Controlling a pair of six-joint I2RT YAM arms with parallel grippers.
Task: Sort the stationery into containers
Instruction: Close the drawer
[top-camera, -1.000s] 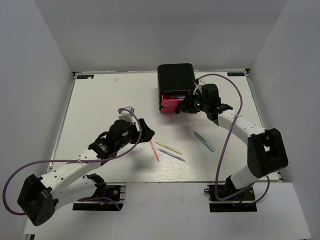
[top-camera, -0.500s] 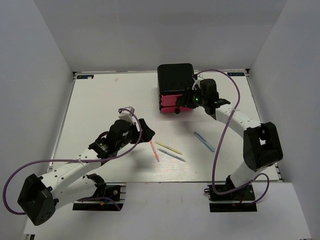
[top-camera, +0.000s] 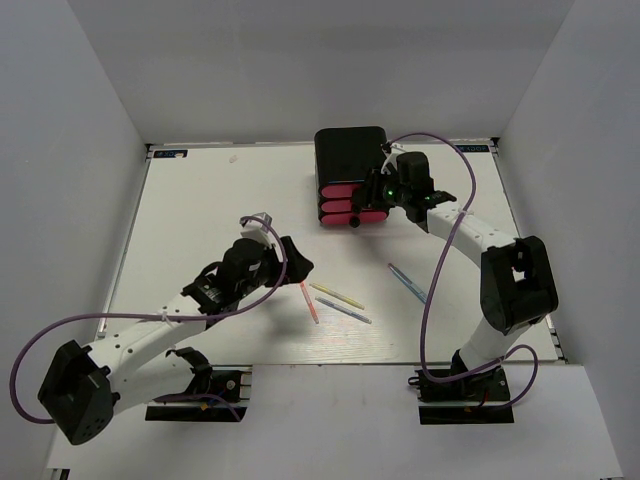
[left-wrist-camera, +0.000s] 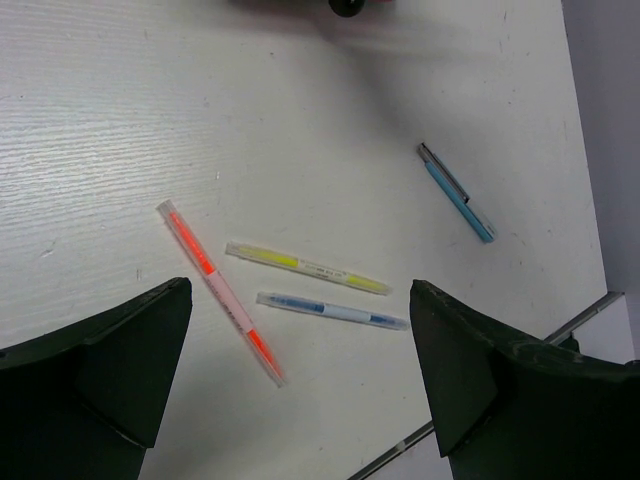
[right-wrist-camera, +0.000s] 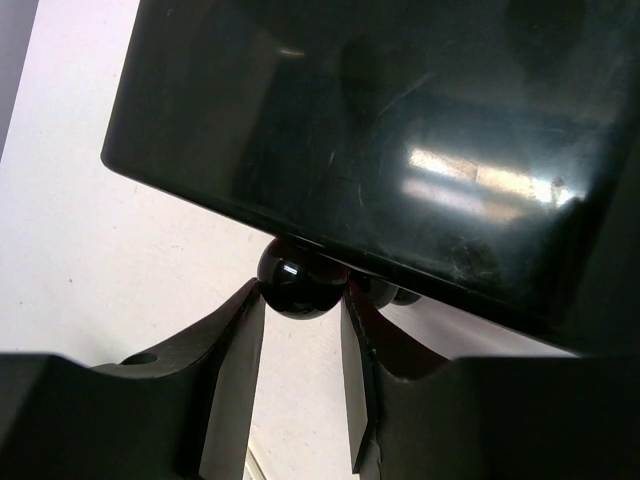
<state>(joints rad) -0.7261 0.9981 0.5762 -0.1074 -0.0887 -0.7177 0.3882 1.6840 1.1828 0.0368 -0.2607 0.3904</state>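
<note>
Stationery still out is a pink pen (left-wrist-camera: 220, 293), yellow pen (left-wrist-camera: 305, 267), grey-blue pen (left-wrist-camera: 330, 310) and light-blue pen (left-wrist-camera: 455, 190), loose on the desk (top-camera: 200, 210), well apart from the drawers (top-camera: 345, 203). The left hand (left-wrist-camera: 298, 290) hangs over them with fingers spread wide, probably to pick one. The right hand (right-wrist-camera: 300, 294) is clamped on a black knob (right-wrist-camera: 298, 280), apparently to work a drawer.

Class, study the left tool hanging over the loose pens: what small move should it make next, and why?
Probably lower toward the pink pen. The left tool is wide open and holds nothing, and that pen lies loose on the table, nearest to it. The right tool is closed on a black knob of the drawers, so it looks busy.
</note>
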